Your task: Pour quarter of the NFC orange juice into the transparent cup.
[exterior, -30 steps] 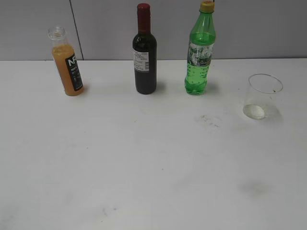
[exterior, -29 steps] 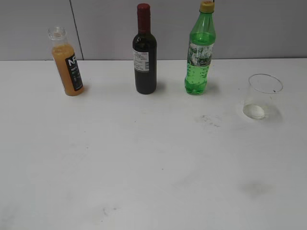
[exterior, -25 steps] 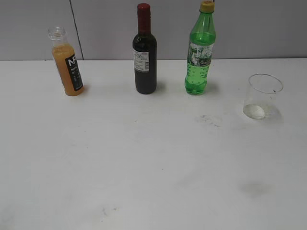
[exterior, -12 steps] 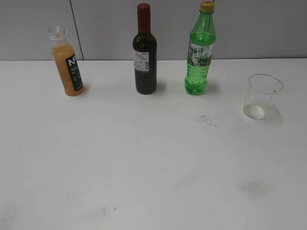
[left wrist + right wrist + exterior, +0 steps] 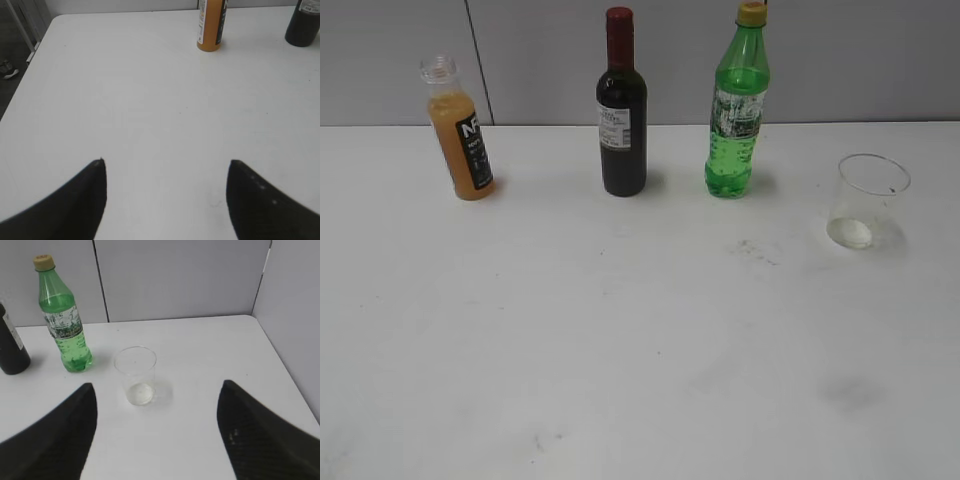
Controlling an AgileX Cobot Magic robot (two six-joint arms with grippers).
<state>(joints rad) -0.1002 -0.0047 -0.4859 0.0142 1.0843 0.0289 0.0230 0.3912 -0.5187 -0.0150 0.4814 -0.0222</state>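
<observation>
The NFC orange juice bottle (image 5: 460, 133) stands uncapped at the back left of the white table; its lower part shows at the top of the left wrist view (image 5: 210, 27). The transparent cup (image 5: 866, 203) stands empty at the right, and also shows in the right wrist view (image 5: 135, 375). My left gripper (image 5: 166, 167) is open and empty, well short of the juice bottle. My right gripper (image 5: 157, 390) is open and empty, with the cup still well beyond its fingertips. Neither gripper shows in the exterior view.
A dark wine bottle (image 5: 621, 110) and a green soda bottle (image 5: 736, 108) stand between juice and cup along the back. A grey wall panel (image 5: 720, 50) runs behind the table. The table's left edge (image 5: 30, 60) and right edge (image 5: 285, 370) are near.
</observation>
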